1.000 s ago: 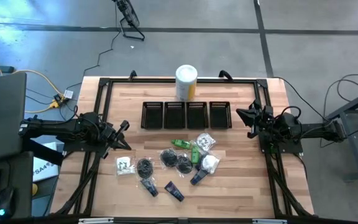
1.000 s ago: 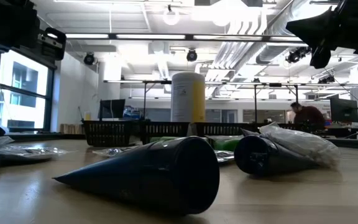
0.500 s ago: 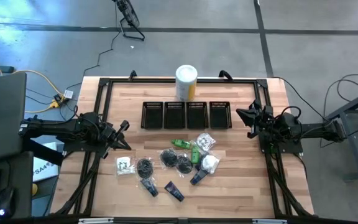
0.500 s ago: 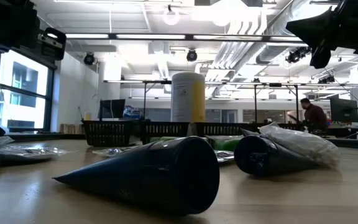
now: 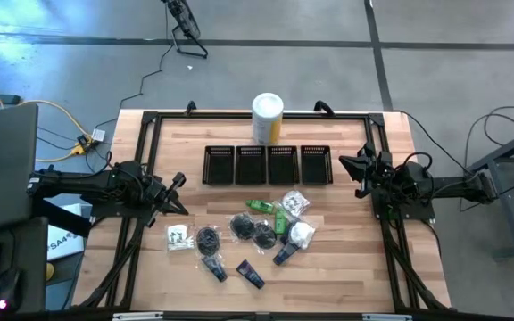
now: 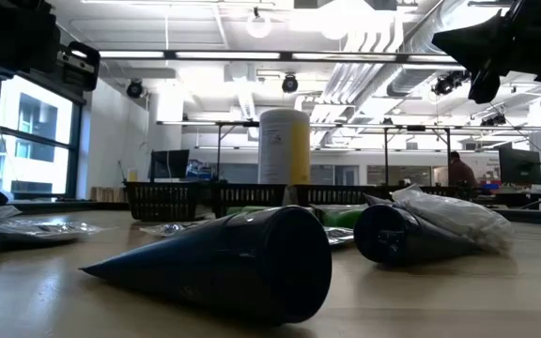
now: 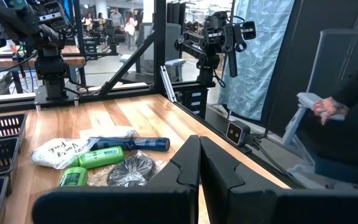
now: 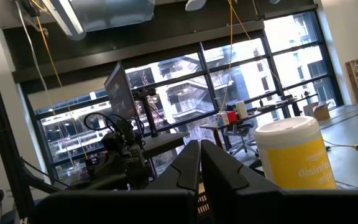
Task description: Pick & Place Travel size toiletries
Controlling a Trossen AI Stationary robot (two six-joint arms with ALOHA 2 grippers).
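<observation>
Wooden desk [image 5: 346, 259], toiletries [image 5: 261, 234] heaped near-centre before empty mesh bins [image 5: 268, 165]; I'd open the left end effector [image 5: 178, 194], fingers pressed together like the right end effector [image 5: 350, 166], before descending.

Person [image 6: 460, 172] in far background shifted, apparently now standing upright.

My left gripper [image 5: 178, 181] sits closed at the table's left edge. My right gripper [image 5: 346, 163] sits closed at the right edge, raised.
</observation>
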